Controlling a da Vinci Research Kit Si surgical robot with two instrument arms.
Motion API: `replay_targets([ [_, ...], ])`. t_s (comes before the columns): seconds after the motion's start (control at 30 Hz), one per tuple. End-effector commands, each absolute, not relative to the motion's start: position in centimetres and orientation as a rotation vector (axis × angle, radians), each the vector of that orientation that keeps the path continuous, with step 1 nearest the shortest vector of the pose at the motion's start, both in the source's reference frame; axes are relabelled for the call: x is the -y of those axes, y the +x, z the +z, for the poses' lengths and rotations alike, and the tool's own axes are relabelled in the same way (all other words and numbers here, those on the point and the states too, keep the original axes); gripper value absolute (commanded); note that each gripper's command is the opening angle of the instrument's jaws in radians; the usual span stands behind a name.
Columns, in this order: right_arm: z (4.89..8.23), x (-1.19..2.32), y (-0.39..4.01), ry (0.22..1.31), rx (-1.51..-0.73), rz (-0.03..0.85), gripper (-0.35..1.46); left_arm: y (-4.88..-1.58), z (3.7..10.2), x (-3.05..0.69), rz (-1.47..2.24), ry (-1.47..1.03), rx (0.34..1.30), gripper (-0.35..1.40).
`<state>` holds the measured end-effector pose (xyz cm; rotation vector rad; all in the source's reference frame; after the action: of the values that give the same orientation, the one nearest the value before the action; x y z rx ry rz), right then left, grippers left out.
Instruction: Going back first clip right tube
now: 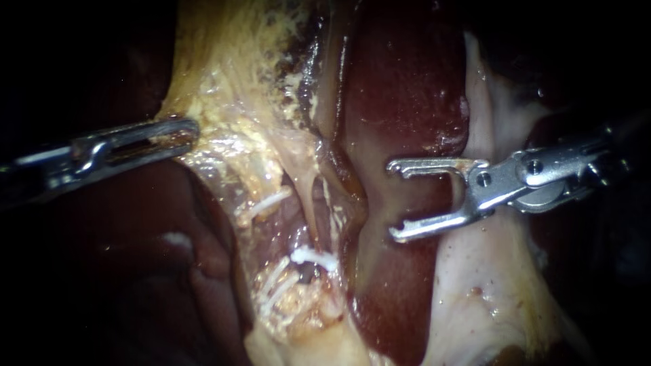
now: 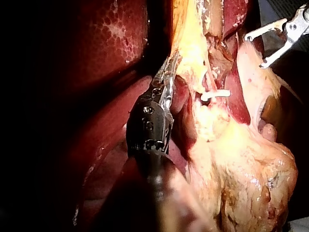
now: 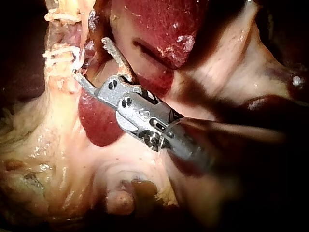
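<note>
1. Endoscope view: the left instrument (image 1: 184,132) has its jaws closed on the edge of the yellow fatty tissue (image 1: 230,81), which is drawn toward it. The right instrument (image 1: 392,200) holds its jaws wide apart with nothing between them, hovering over the dark red liver (image 1: 407,81). The white clip (image 1: 312,256) sits across a thin pale tube (image 1: 310,196). It lies ahead of the right instrument's lower jaw and apart from it, between the two instruments.
2. Left wrist view: the left instrument (image 2: 166,73) has its tip buried in the yellow fatty tissue (image 2: 251,183). The white clip (image 2: 216,94) lies just beside its jaws, not touching them. The right instrument (image 2: 256,50) is further off, its jaws spread.
3. Right wrist view: the right instrument (image 3: 90,58) has gaping, empty jaws. The white clip (image 3: 63,50) is near its outer jaw tip. The liver (image 3: 164,24) lies ahead, and pale tissue (image 3: 120,164) lies under the shaft.
</note>
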<state>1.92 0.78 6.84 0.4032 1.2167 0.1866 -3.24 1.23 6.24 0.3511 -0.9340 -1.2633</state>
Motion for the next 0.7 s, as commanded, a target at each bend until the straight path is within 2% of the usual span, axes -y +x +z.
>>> replay_targets([
  [0.03, 6.84, -0.78, 1.91, 0.403, -1.217, 0.186, 0.6, -3.28, 6.27, -1.23, -1.261, 0.353, 0.93, -0.35],
  [0.43, 6.84, -0.78, 1.88, 0.403, -1.217, 0.186, 0.6, -3.79, 6.53, -1.23, -1.235, 0.378, 0.914, -0.35],
  [0.7, 6.84, -0.77, 1.88, 0.403, -1.216, 0.186, 0.6, -3.88, 6.57, -1.22, -1.212, 0.395, 0.919, -0.35],
])
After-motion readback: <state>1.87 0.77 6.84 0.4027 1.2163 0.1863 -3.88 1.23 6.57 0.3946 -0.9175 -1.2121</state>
